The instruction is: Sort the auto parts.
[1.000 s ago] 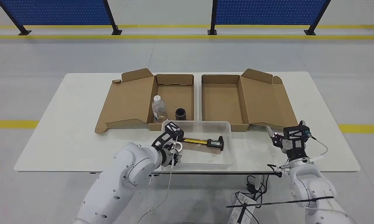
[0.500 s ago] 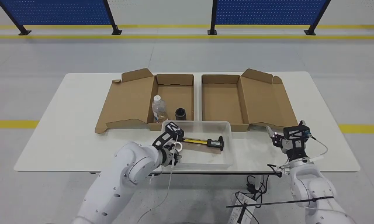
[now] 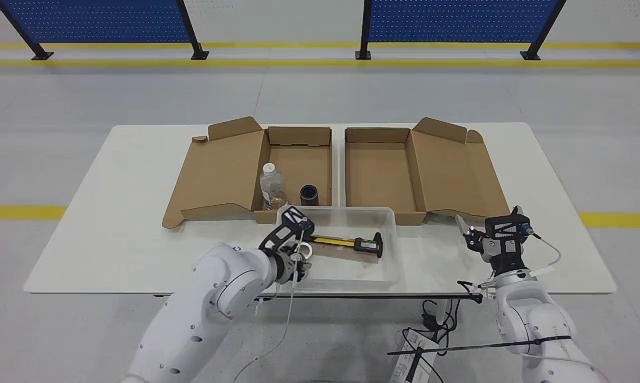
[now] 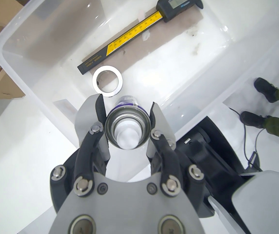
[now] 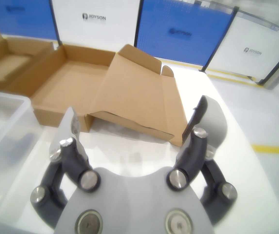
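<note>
The hollow metal sleeve (image 4: 128,104), banded in purple near its far end, sits clamped between the two pads of the left gripper (image 4: 126,105), whose jaws close narrowly against its sides. The sleeve points down into the clear plastic bin (image 4: 44,32), at the bin's near left corner; whether its lower end touches the bin floor cannot be told.

Just beyond the sleeve, a metal ring (image 4: 95,82) lies flat on the bin floor, apart from the sleeve and close to the tip of a digital caliper (image 4: 139,27). The caliper lies at a slant on a brown cardboard strip (image 4: 139,49) in the middle of the bin.

The bin stands at the near edge of the white table (image 3: 120,203). Behind it are two opened cardboard boxes, side by side. The left box (image 3: 225,173) holds a plastic bottle (image 3: 269,186), standing, and a short black cylinder (image 3: 310,195) beside it. The right box (image 3: 380,178) lies with its flaps spread outward.

The right gripper (image 5: 137,107) hangs above the table's near right corner, well apart from the bin, its jaws spread wide and holding nothing.
</note>
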